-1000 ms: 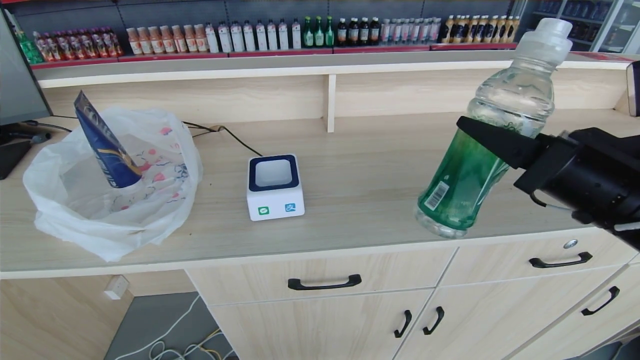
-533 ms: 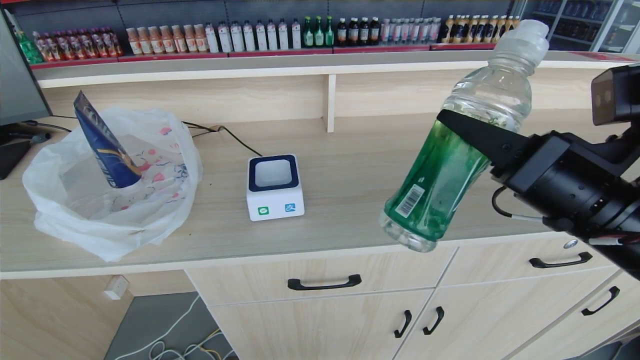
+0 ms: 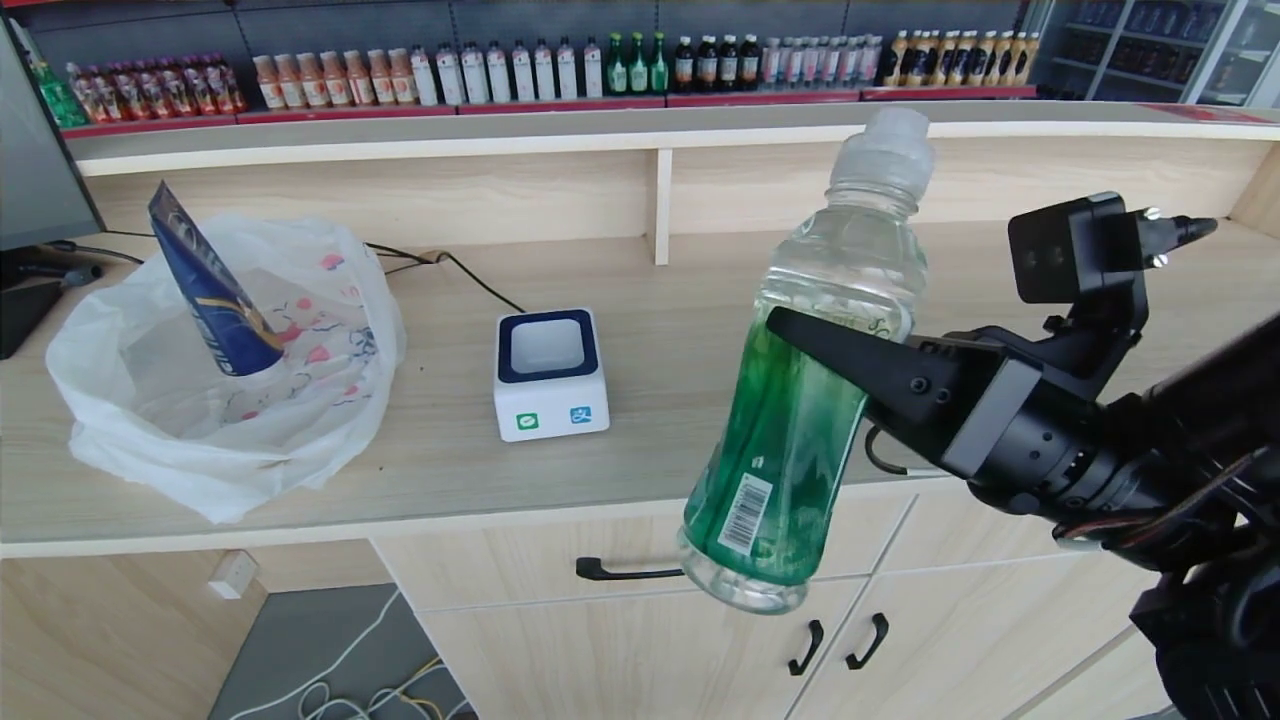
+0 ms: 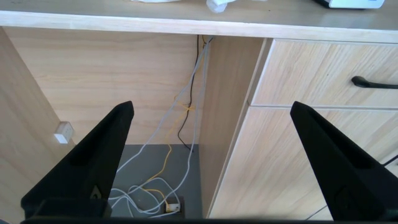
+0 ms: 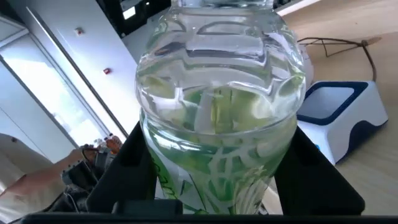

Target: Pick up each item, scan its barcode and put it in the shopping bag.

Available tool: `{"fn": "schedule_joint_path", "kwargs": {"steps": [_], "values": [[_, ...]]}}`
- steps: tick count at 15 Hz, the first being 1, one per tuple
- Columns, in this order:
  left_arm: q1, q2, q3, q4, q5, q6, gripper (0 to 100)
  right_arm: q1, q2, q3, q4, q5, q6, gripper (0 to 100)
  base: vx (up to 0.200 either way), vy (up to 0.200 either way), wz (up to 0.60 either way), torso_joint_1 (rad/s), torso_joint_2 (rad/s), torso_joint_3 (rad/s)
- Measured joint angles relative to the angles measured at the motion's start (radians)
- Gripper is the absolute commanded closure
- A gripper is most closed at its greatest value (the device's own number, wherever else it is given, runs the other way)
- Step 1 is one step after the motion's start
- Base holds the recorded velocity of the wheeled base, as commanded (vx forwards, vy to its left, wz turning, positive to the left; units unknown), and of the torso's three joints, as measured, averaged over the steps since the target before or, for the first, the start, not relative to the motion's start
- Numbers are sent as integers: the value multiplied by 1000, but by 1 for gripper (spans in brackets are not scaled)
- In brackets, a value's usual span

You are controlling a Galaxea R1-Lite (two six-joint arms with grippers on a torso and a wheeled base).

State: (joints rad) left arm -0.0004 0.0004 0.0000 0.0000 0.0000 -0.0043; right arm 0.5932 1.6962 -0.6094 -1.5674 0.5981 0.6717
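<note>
Bottle [image 3: 790, 450] leftward (in end effector [image 3: 805, 335])

My right tool [image 3: 815, 335] is clamped on the middle of the bottle [image 3: 790, 450], with the arm reaching in from my right and the bottle tilted in the air. My left tool [image 4: 211, 109] hangs low, its fingers spread wide apart.
</note>
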Motion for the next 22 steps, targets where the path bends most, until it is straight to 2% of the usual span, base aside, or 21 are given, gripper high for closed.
{"fn": "schedule_joint_path", "kwargs": {"steps": [6,22], "values": [[0,0,0,0,0,0,0,6,28,-44,-4,144,92,100,0,0,0,0,0,0],[0,0,0,0,0,0,0,76,10,-154,-2,155,213,100,0,0,0,0,0,0]]}}
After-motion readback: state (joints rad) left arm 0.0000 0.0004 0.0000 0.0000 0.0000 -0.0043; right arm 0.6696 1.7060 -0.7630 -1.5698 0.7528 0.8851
